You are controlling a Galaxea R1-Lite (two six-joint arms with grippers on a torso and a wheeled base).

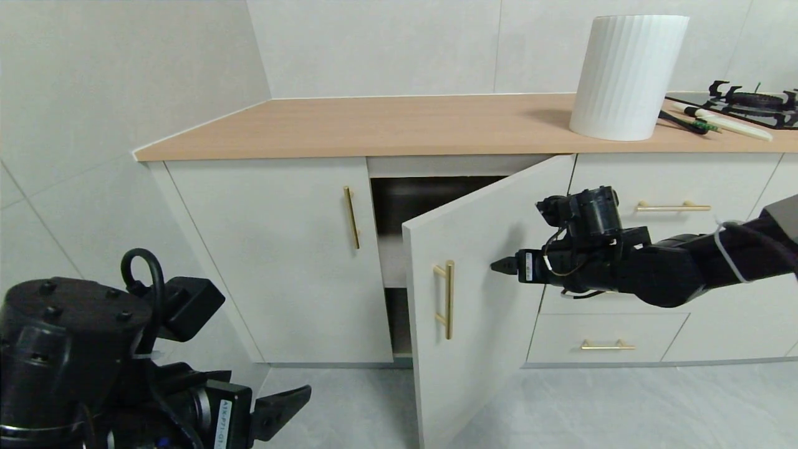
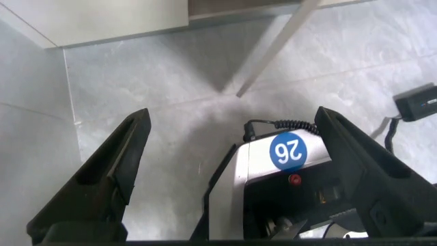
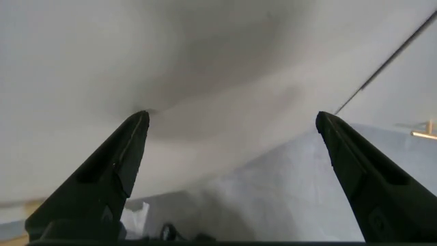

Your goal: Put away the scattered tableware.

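A white cabinet door (image 1: 486, 249) with a gold handle (image 1: 446, 299) stands half open below the wooden counter (image 1: 374, 125). Behind it lies a dark compartment (image 1: 424, 199) with a shelf. My right gripper (image 1: 499, 266) is level with the handle and just to its right, its tips at the door's outer face. Its fingers are spread wide in the right wrist view (image 3: 232, 119), with the door's white surface (image 3: 205, 61) close in front and nothing between them. My left gripper (image 1: 293, 399) hangs low at the lower left over the floor, open and empty (image 2: 232, 116). A white utensil (image 1: 729, 123) and a dark green one (image 1: 692, 123) lie on the counter at the far right.
A tall white ribbed container (image 1: 626, 75) stands on the counter beside a black stove (image 1: 748, 100). A shut door (image 1: 280, 249) is left of the opening; drawers (image 1: 605, 337) are to the right. Grey floor (image 1: 592, 405) lies in front, and a tiled wall closes the left side.
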